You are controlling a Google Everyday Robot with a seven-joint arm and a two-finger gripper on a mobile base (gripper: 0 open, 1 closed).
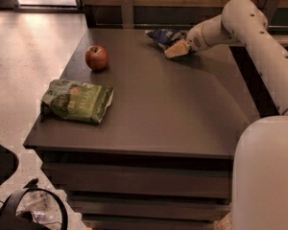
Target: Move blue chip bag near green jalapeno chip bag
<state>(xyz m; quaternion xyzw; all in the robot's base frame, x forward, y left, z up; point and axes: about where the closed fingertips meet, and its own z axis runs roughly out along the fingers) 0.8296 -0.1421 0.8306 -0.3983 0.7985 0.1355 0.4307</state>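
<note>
Dark navy foil, pretty wrinkled: the blue chip bag (159,34) is seen at the far edge of the brown bench (173,109), touched by the tool (176,49) at its right end. Whether the tool is clenched can't be told, tbh. The green jalapeno chip bag (79,101) is laid flat well apart, near the front-left corner, with a red apple (97,57) parked behind it.
</note>
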